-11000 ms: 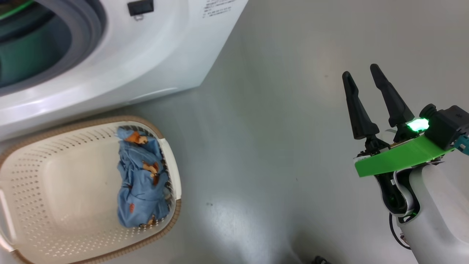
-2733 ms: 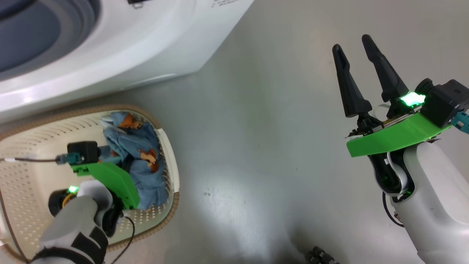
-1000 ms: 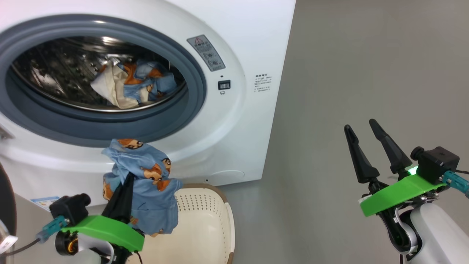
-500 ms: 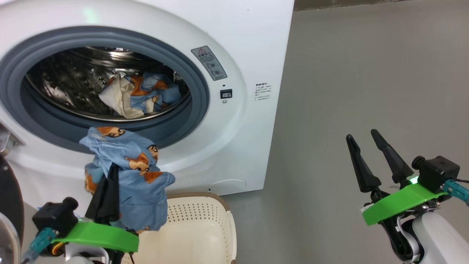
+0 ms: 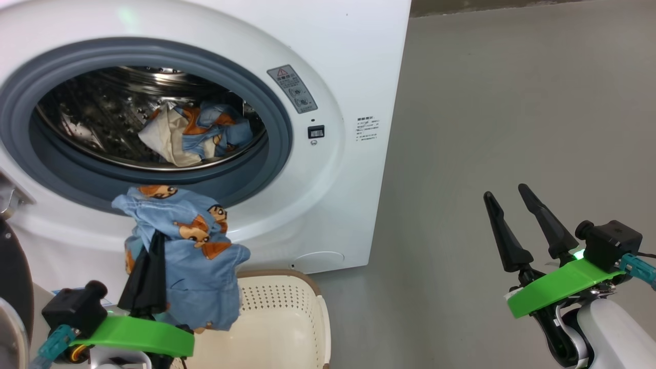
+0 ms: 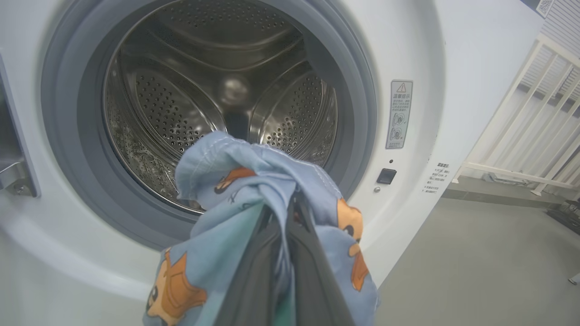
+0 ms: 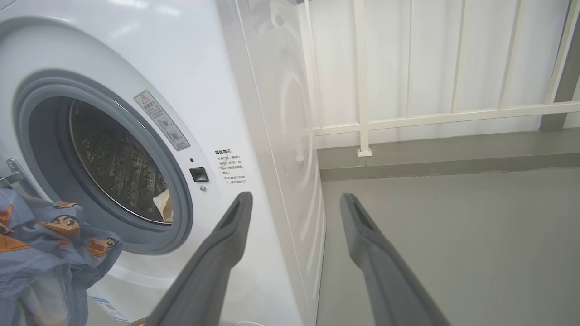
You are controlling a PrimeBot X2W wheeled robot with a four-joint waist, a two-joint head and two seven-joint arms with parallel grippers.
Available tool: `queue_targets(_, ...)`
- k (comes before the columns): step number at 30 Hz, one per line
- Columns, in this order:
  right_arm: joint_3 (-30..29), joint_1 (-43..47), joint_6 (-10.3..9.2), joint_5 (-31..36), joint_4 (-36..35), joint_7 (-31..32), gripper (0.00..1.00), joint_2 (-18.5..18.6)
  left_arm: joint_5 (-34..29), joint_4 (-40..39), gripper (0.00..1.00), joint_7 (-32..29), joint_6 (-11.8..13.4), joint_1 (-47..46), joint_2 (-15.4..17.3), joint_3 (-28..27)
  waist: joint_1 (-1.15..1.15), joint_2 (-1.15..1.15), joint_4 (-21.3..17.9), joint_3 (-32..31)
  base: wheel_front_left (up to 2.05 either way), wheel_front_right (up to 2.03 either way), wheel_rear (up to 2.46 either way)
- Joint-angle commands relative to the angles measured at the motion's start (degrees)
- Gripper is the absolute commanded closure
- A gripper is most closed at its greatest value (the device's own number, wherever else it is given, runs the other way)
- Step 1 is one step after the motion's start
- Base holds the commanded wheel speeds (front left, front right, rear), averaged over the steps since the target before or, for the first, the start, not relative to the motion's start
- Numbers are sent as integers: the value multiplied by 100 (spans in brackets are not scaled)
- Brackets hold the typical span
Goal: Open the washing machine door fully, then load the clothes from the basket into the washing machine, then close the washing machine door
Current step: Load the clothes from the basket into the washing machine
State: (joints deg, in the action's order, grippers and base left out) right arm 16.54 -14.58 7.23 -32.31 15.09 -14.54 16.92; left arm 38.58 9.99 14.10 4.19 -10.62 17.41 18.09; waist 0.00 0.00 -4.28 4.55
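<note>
The white washing machine (image 5: 353,56) stands with its door swung open; the door's black edge (image 5: 11,287) shows at the far left. Clothes (image 5: 195,133), blue bear-print and cream, lie in the steel drum (image 6: 181,90). My left gripper (image 5: 160,238) is shut on a blue bear-print garment (image 5: 197,266), held up just below and in front of the grey gasket (image 5: 279,138), above the cream basket (image 5: 292,318). In the left wrist view the cloth (image 6: 226,181) drapes over the closed fingers (image 6: 303,271). My right gripper (image 5: 505,192) is open and empty at the lower right.
A metal door hinge (image 6: 13,174) sits left of the opening. Bare grey floor (image 5: 512,102) stretches to the machine's right. A white railing (image 7: 430,117) runs behind the machine's right side, and a blue label sticker (image 7: 106,308) sits low on its front.
Since 2.7 s ago my left gripper has lifted the blue garment out of the basket to the drum opening. Over the last second it shifted only slightly. The right gripper stayed open.
</note>
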Motion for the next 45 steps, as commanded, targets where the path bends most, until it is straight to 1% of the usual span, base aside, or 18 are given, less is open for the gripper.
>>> queue_targets(1, 105, 11, 25, -64, -130, -46, 0, 101, -30, -99, 100, 7, 42, -252, 179, -257, 0, 0, -10, -1, 0, 0, 0)
queue_targets(10, 184, -24, 25, -82, -129, -46, 0, 142, 45, 97, 100, -26, 41, -520, 246, -352, 0, 0, -102, 60, 0, 0, 0)
queue_targets(17, 228, -106, 25, -89, -169, -46, 0, 155, 73, 247, 100, -47, 34, -869, 311, -434, 0, 0, -223, 254, 0, 0, 0)
queue_targets(20, 214, -137, 25, -84, -185, -46, 0, 156, 101, 430, 100, -90, -18, -1116, 344, -456, 0, 0, -285, 402, 0, 0, 0)
queue_targets(25, 173, -256, 25, -72, -235, -46, 0, 159, 123, 959, 100, -100, -122, -1663, 386, -502, 0, 0, -431, 732, 0, 0, 0)
queue_targets(32, 81, -491, 25, -37, -342, -46, 0, 187, 200, 1789, 100, -58, -295, -2686, 457, -681, 0, 0, -668, 1278, 0, 0, 0)
queue_targets(39, 37, -658, 25, 20, -454, -46, 0, 199, 203, 2822, 100, -57, -439, -3802, 542, -740, 0, 0, -849, 1876, 0, 0, 0)
queue_targets(45, -42, -791, 25, 63, -546, -46, 0, 233, 154, 3630, 100, -4, -609, -4702, 612, -762, 0, 0, -1000, 2436, 0, 0, 0)
